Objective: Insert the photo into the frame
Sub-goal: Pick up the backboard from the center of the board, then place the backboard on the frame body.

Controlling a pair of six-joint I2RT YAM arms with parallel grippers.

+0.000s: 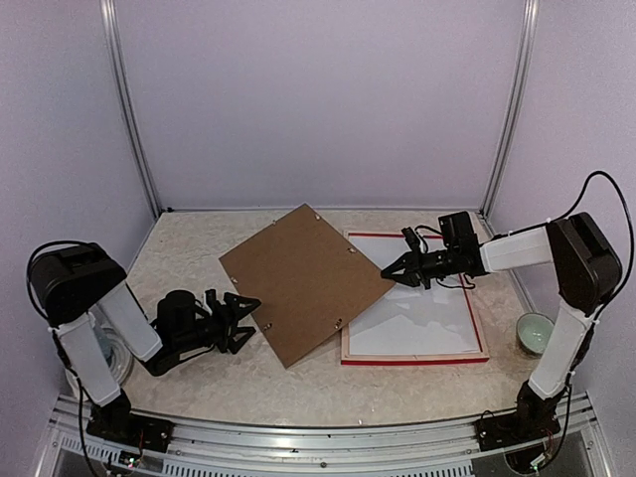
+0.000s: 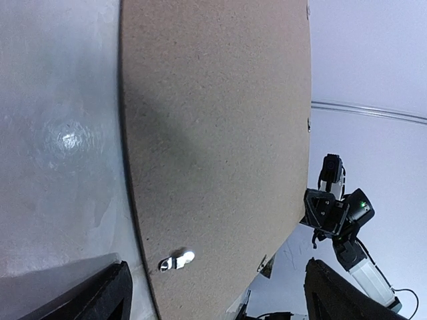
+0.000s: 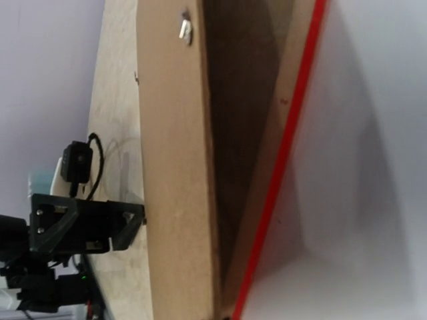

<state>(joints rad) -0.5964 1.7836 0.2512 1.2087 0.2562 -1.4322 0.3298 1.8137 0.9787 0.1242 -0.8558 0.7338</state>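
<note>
The frame [image 1: 412, 359] lies flat at the right of the table, with red bars around a white sheet [image 1: 422, 318]; I cannot tell whether that sheet is the photo face down. A brown backing board [image 1: 303, 278] leans with its right corner raised over the frame's left bar [image 3: 287, 153]. My right gripper [image 1: 396, 272] is shut on that corner. In the right wrist view the board's edge [image 3: 177, 167] hangs above a dark gap. My left gripper [image 1: 246, 320] stands open by the board's lower left edge, and the board [image 2: 213, 133] fills the view ahead of its fingers [image 2: 113, 293].
A pale green bowl [image 1: 535, 331] sits near the table's right edge beside the right arm. A white round object [image 1: 111, 360] lies behind the left arm. Small metal clips [image 2: 177, 260] stick out of the board's face. Walls close in the back and both sides.
</note>
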